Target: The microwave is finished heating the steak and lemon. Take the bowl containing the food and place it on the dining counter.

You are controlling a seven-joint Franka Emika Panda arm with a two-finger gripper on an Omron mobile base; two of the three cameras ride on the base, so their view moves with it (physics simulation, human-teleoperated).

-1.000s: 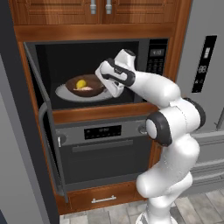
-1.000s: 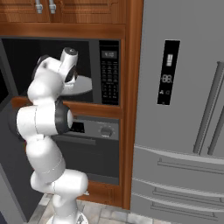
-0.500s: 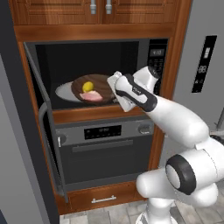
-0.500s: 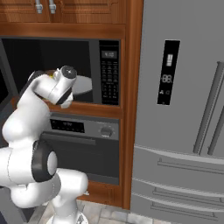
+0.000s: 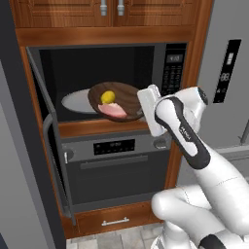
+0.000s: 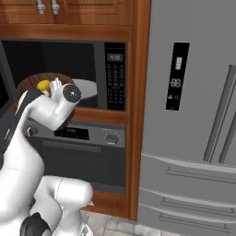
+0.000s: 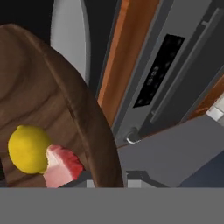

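Since a second ago the bowl point(image 5: 119, 101) has come a good way forward — it was sitting on the white plate point(image 5: 73, 101) deep in the microwave point(image 5: 104, 82), and now it pokes out over the front edge, tipped a bit toward the camera, with the plate left behind inside. The arm has folded back toward the base to drag it out.

The hand point(image 5: 142, 114) is clamped on the bowl's right rim, so it's carrying the thing from one side, which is probably why it tilts. The lemon point(image 5: 108, 97) and steak point(image 5: 115, 111) are both inside, touching each other, settled toward the low near side — the hand view shows them up against the wall there.

The microwave door point(image 5: 48, 146) hangs wide open on the left, out of the way. I'd say the pull-out is nearly done; the carry to the dining counter hasn't started, and with that tilt the lemon could roll.
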